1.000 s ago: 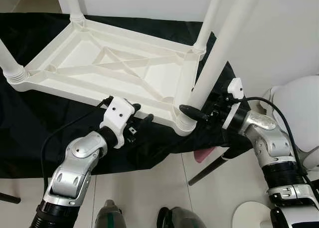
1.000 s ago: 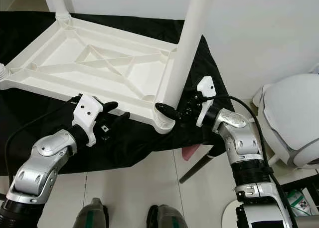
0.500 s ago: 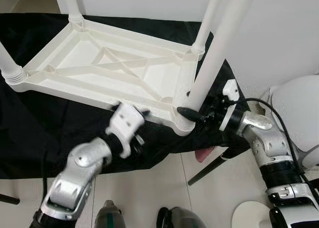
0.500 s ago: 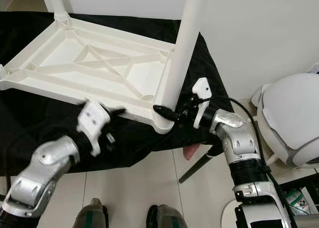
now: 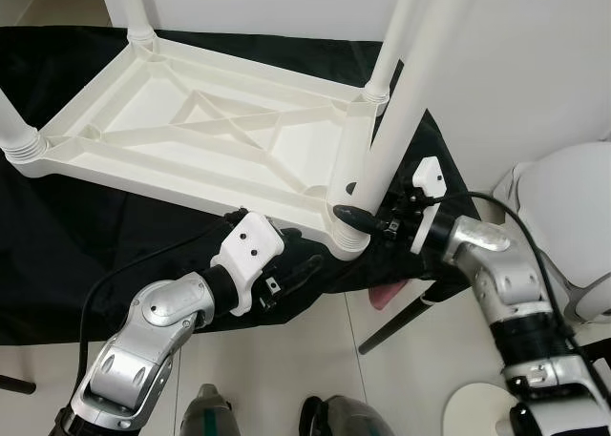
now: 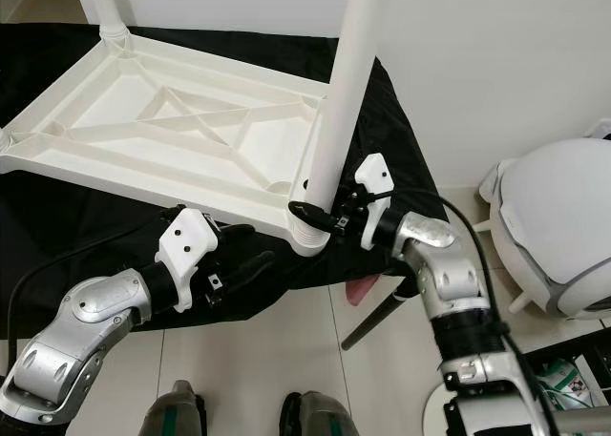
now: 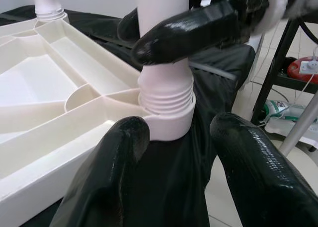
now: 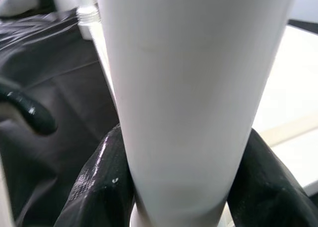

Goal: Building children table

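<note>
Since 1 s ago, your left gripper, fingers spread, has moved toward 4 to 5 o'clock; your right gripper clamps the leg at the upturned table's near-right corner socket.

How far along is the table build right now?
Three legs already stand in the upturned tabletop, at both far corners and the near left one. In hand: the right gripper clamps the fourth leg just above its threaded socket. The left gripper hovers open nearby. Left: seating that leg and flipping the table.
</note>
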Tool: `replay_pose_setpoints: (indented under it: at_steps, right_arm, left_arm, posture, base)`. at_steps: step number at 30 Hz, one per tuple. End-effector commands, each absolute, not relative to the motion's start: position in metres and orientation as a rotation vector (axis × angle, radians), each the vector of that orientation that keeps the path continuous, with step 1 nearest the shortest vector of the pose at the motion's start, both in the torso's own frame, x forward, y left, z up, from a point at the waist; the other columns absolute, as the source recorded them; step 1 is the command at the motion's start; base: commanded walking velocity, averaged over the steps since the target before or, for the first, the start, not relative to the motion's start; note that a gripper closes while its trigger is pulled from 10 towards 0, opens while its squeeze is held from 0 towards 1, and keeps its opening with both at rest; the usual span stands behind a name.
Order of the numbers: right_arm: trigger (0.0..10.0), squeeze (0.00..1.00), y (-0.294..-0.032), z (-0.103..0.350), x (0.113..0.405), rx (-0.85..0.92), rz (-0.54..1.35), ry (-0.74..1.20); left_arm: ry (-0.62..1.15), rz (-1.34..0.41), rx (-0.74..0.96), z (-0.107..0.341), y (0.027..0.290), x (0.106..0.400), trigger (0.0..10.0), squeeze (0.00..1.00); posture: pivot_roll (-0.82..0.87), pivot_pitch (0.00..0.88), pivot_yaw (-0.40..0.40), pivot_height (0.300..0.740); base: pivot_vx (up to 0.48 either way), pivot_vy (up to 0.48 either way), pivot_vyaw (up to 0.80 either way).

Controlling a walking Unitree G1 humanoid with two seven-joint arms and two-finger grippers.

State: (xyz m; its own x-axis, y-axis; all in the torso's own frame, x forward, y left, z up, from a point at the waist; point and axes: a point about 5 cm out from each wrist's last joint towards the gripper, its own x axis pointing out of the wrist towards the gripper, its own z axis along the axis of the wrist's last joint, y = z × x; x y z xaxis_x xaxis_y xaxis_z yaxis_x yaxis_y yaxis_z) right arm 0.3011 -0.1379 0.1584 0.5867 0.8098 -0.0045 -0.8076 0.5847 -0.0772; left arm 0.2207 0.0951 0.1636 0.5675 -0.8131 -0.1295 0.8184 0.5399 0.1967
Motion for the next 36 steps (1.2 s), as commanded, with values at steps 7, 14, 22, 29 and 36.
replay_pose_setpoints:
  at_steps: [7, 14, 22, 29, 36]
  right_arm:
    - [0.0, 0.00, -0.131, 0.146, 0.296, -0.006, 0.650, 0.001]
    - [0.0, 0.00, -0.120, 0.139, 0.291, 0.015, 0.351, 0.048]
    - [4.4, 0.00, -0.118, 0.136, 0.288, 0.015, 0.250, 0.075]
    - [10.0, 0.71, -0.115, 0.141, 0.287, 0.054, 0.289, 0.065]
    - [10.0, 1.00, -0.133, 0.149, 0.296, 0.033, 0.436, 0.016]
  left_arm:
    - [0.029, -0.981, 0.237, 0.163, 0.091, 0.217, 10.0, 0.00]
    - [0.031, -0.945, 0.251, 0.163, 0.093, 0.221, 10.0, 0.00]
    - [0.035, -0.902, 0.258, 0.162, 0.096, 0.226, 10.0, 0.00]
    - [0.033, -0.894, 0.262, 0.162, 0.097, 0.227, 10.0, 0.00]
    - [0.021, -0.884, 0.268, 0.164, 0.097, 0.231, 10.0, 0.00]
  posture:
    - [0.01, 0.052, -0.083, 0.740]
    - [0.01, 0.047, -0.087, 0.740]
    - [0.01, 0.028, -0.089, 0.740]
    - [0.01, 0.021, -0.090, 0.740]
    - [0.02, 0.009, -0.091, 0.740]
  base:
    - [0.000, 0.000, 0.00]
    - [0.000, 0.000, 0.00]
    - [0.000, 0.000, 0.00]
    - [0.000, 0.000, 0.00]
    - [0.000, 0.000, 0.00]
